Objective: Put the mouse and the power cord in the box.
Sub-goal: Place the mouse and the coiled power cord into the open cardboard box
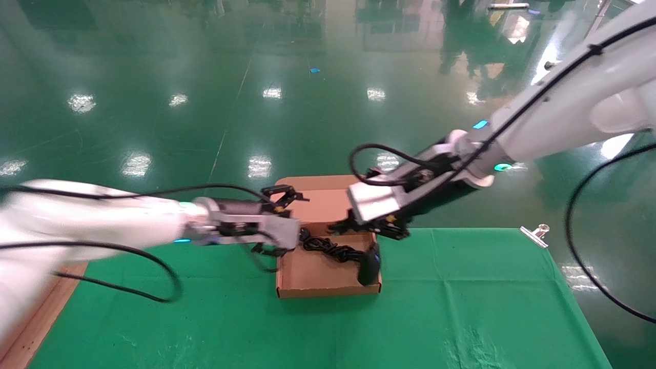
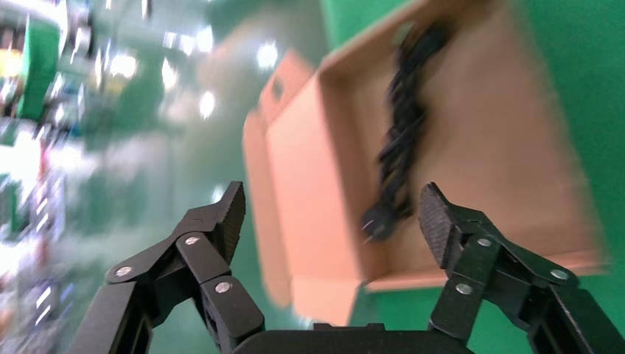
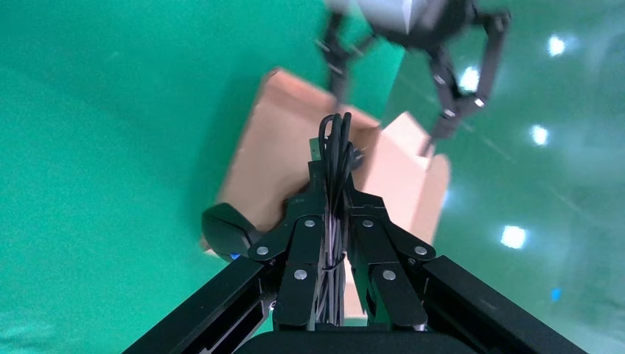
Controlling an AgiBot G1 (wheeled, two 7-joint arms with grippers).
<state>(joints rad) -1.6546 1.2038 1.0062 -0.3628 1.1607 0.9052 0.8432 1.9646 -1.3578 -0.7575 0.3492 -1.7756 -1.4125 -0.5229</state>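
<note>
The brown box (image 1: 307, 279) stands open on the green cloth, its lid (image 1: 320, 197) folded back. The thick black power cord (image 1: 328, 248) lies inside it; its plug (image 2: 377, 221) points at my left gripper. The black mouse (image 1: 368, 266) hangs by its cable over the box's right wall, also seen as the mouse (image 3: 227, 230). My right gripper (image 1: 348, 225) hovers over the box's far right corner, shut (image 3: 335, 188) on the mouse's thin bundled cable (image 3: 335, 144). My left gripper (image 1: 300, 225) hangs open (image 2: 332, 214) and empty at the box's far left corner.
A silver binder clip (image 1: 535, 233) is on the table's far right edge. A wooden board (image 1: 31, 328) shows at the near left. Green cloth (image 1: 461, 297) spreads around the box; the table ends at the box's back wall, with shiny green floor beyond.
</note>
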